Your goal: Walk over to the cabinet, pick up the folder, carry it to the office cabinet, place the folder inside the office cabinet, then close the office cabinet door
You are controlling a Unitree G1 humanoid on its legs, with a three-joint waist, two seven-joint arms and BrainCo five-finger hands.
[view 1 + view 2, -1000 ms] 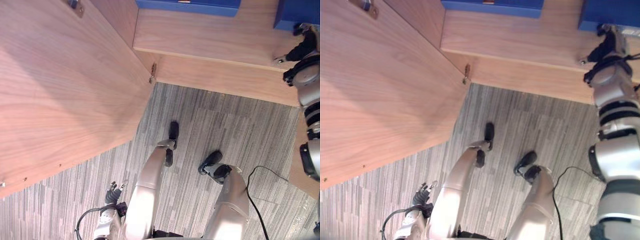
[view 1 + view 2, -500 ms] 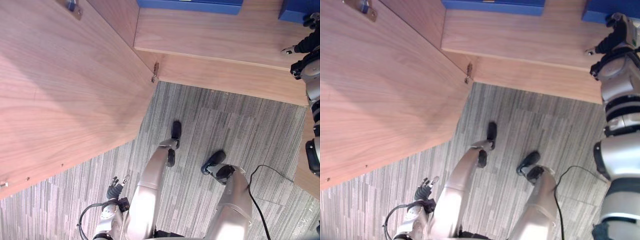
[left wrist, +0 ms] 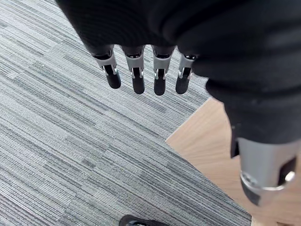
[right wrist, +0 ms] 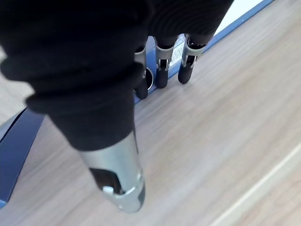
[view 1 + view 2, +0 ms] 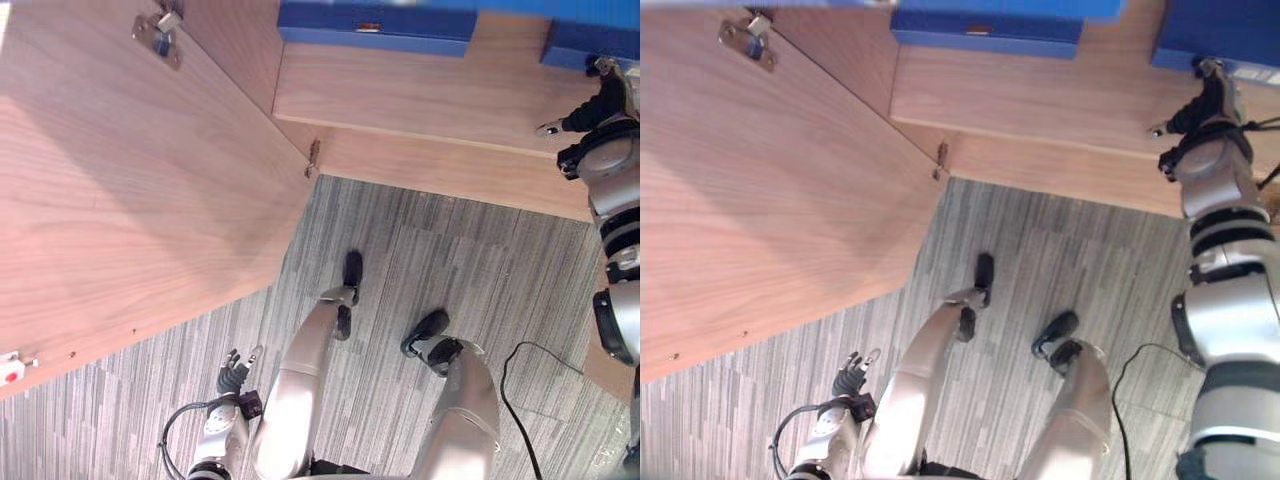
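Nearest, down by the robot's side, the left hand (image 5: 232, 374) hangs over the striped grey carpet (image 5: 430, 250) with its fingers (image 3: 137, 81) straight and slightly apart, holding nothing. Beyond it, the cabinet door (image 5: 130, 200) stands swung wide open on the left, its inner face turned up towards the head camera and a metal hinge plate (image 5: 157, 35) showing near its far corner. Past the door's hinged edge lies the wooden shelf (image 5: 420, 90) of the office cabinet. Furthest off, at the back of that shelf, a blue folder (image 5: 1215, 30) rests on the board, with a second blue folder (image 5: 375, 22) well apart to its left. The right hand (image 5: 1208, 92) is stretched out onto the shelf; its fingers (image 4: 161, 70) are straight, their dark tips at or just short of the folder's spine, and its thumb is held apart over bare wood, so it grips nothing. As I judge it, the carrying is over and the folder by the right hand is already inside, perhaps needing only a last nudge. What is left is to draw the right arm clear of the shelf and swing the open door shut.
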